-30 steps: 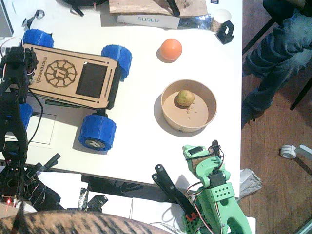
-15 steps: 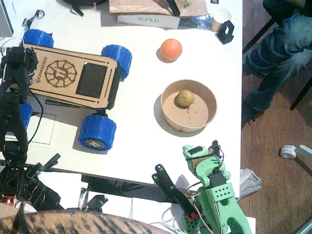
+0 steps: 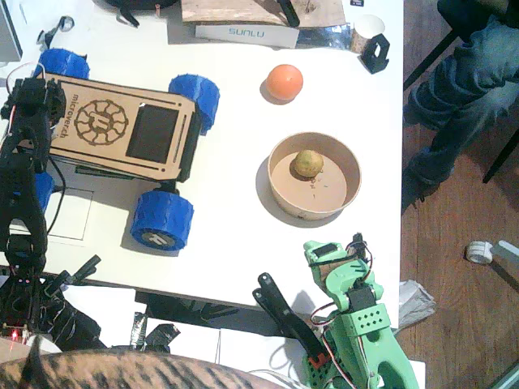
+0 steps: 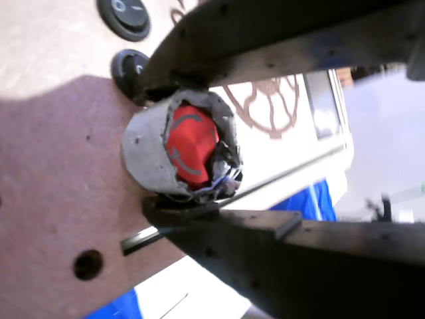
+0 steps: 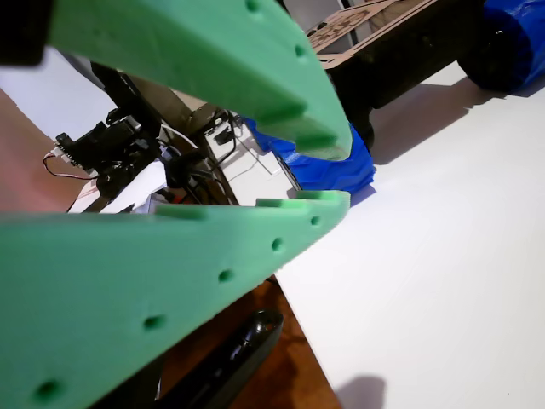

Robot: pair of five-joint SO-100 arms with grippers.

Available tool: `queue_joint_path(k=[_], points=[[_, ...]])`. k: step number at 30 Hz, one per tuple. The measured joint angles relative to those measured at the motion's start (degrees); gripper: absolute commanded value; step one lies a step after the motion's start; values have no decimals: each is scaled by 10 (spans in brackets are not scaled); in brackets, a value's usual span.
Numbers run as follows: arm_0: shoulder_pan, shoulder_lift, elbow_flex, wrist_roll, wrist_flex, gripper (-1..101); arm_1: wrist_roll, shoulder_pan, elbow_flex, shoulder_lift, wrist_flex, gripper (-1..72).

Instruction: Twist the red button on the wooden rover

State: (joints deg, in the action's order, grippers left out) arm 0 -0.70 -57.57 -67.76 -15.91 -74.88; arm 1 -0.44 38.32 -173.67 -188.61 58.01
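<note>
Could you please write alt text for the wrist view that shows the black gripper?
The left gripper has its black jaws closed around the red button, which sits in a grey collar on the wooden rover. Two black round buttons lie just beyond.

White table (image 3: 243,235), wooden floor (image 3: 454,324) beside.

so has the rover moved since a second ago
No. The rover is in the same place in the fixed view; the orange ball and bowl stay put.
</note>
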Motion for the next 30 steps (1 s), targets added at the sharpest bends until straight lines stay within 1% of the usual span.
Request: queue_joint_path(k=[14,18,24,30], points=[[14,18,4,-164,0,-2,0,0,0,0,0,3],[14,25,10,-200,0,-2,0,0,0,0,0,3],[18,32,13,-238,0,-2,0,0,0,0,0,3],[18,33,14,-260,0,-2,0,0,0,0,0,3]])
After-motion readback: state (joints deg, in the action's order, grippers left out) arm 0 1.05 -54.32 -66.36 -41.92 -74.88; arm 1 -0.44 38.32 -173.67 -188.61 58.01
